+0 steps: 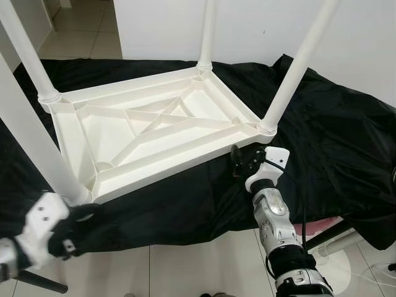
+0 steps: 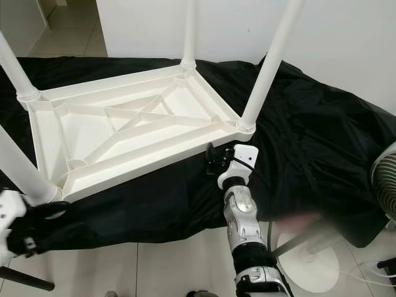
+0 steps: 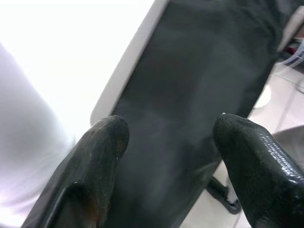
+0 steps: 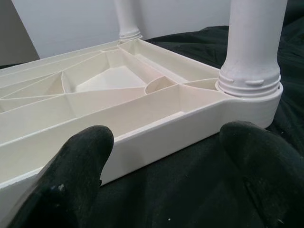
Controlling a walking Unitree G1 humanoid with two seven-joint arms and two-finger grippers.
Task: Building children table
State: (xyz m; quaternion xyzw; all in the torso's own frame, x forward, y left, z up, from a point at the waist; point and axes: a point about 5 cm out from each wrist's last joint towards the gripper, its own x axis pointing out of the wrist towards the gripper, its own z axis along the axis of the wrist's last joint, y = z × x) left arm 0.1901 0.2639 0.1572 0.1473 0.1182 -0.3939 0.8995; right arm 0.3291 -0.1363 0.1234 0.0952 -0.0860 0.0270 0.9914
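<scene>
Both grippers spread open, empty, at the upturned table's near edge

Left gripper [image 1: 77, 229] sits by the near-left leg [image 1: 28, 133], right gripper [image 4: 166, 156] faces the rim of the table [image 1: 154, 133] on black cloth [image 1: 334, 142]; a push could slide it off

Upturned white table [image 1: 148, 133] lies on black cloth [image 1: 322, 136], four legs upright at its corners. Near-right leg [image 1: 297, 68] stands just beyond the right gripper [image 1: 238, 162], blocking passage far-right. Near rim [image 4: 156, 135] faces the parted fingers; cloth between rim and gripper is free. Near-left leg [image 1: 31, 139] rises beside the left gripper [image 1: 77, 226]. Open room between legs above the ribbed underside. Fan [image 2: 385, 179] stands at the right edge.
</scene>
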